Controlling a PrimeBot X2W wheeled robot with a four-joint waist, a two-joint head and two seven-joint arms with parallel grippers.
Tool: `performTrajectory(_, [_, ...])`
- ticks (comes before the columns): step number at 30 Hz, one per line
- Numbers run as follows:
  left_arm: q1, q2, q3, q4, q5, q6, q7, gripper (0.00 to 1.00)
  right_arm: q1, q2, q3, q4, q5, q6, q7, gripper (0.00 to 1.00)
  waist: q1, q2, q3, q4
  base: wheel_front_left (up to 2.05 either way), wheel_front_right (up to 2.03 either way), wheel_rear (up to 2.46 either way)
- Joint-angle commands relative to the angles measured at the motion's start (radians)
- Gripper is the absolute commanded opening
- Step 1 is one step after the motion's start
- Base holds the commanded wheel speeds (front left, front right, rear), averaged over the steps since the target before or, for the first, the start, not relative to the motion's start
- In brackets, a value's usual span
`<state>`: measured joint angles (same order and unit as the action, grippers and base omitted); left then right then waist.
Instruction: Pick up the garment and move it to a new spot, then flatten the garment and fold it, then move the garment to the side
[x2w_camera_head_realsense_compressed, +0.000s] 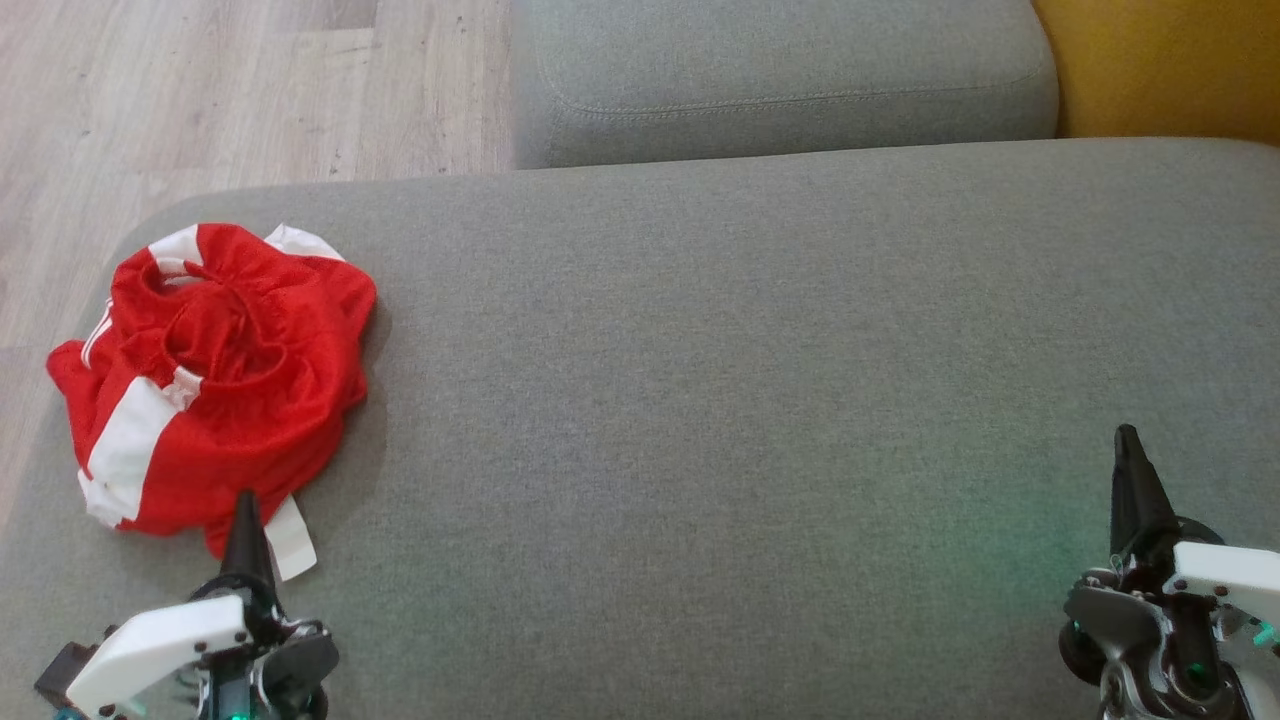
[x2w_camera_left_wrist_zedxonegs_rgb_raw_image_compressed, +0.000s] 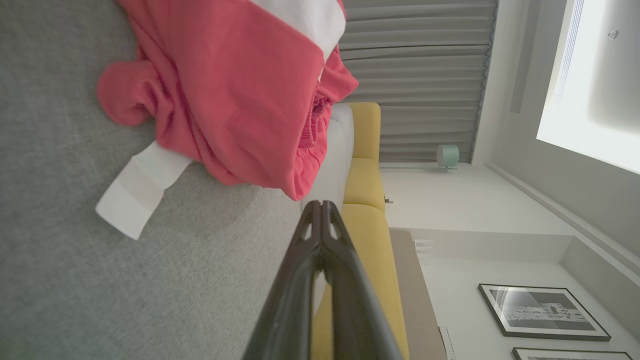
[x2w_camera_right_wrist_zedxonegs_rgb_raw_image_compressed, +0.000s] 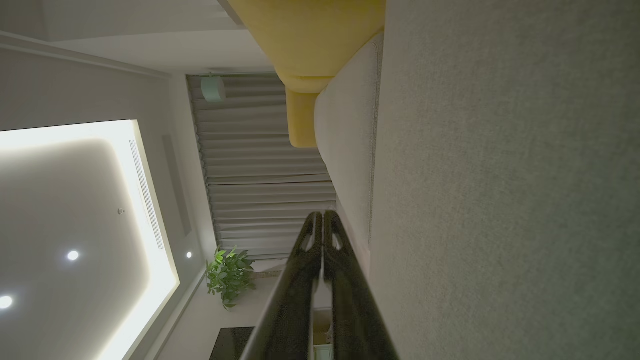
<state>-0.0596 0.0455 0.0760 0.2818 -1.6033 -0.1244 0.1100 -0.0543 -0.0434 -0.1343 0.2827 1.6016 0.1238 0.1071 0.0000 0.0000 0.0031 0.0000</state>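
A crumpled red garment (x2w_camera_head_realsense_compressed: 215, 385) with white stripes lies in a heap at the left end of the grey sofa seat (x2w_camera_head_realsense_compressed: 720, 400). A white strip (x2w_camera_head_realsense_compressed: 292, 540) pokes out of its near edge. My left gripper (x2w_camera_head_realsense_compressed: 244, 505) is shut and empty, its tip just in front of the garment's near edge, beside the strip. In the left wrist view the garment (x2w_camera_left_wrist_zedxonegs_rgb_raw_image_compressed: 235, 85) lies ahead of the closed fingertips (x2w_camera_left_wrist_zedxonegs_rgb_raw_image_compressed: 321, 206), apart from them. My right gripper (x2w_camera_head_realsense_compressed: 1128, 440) is shut too, hovering over bare cushion at the lower right, far from the cloth.
A second grey cushion (x2w_camera_head_realsense_compressed: 780, 80) sits behind the seat, with a yellow cushion (x2w_camera_head_realsense_compressed: 1160, 65) at the far right. Wooden floor (x2w_camera_head_realsense_compressed: 230, 90) lies beyond the seat's left and far-left edges. The seat's middle and right are bare fabric.
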Motion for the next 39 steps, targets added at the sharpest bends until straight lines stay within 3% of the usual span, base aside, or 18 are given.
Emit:
performTrajectory(1, [-0.048,0.005,0.037,-0.037,-0.006,-0.006,0.003,0.00,-0.054,-0.007,0.021,-0.038,0.007,0.007,0.006,0.00,0.0000,0.0000,0.000,0.000,0.00,0.00,0.00])
performTrajectory(24, [-0.048,0.005,0.037,-0.037,-0.006,-0.006,0.003,0.00,-0.054,-0.007,0.021,-0.038,0.007,0.007,0.006,0.00,0.0000,0.0000,0.000,0.000,0.00,0.00,0.00])
performTrajectory(25, [0.000,0.000,0.000,0.000,0.000,0.000,0.000,0.00,0.000,0.000,0.000,0.000,0.000,0.000,0.000,0.00,0.0000,0.0000,0.000,0.000,0.00,0.00,0.00])
performTrajectory(26, [0.001,0.000,-0.002,0.007,0.000,0.001,0.000,1.00,0.002,0.000,0.001,0.007,0.000,0.000,0.000,1.00,0.0000,0.0000,0.000,0.000,0.00,0.00,0.00])
performTrajectory(39, [0.032,-0.001,-0.028,0.038,0.062,0.001,-0.032,1.00,0.038,0.001,0.030,0.035,-0.052,0.000,-0.032,1.00,0.0000,0.0000,-0.019,0.002,0.00,0.00,0.00])
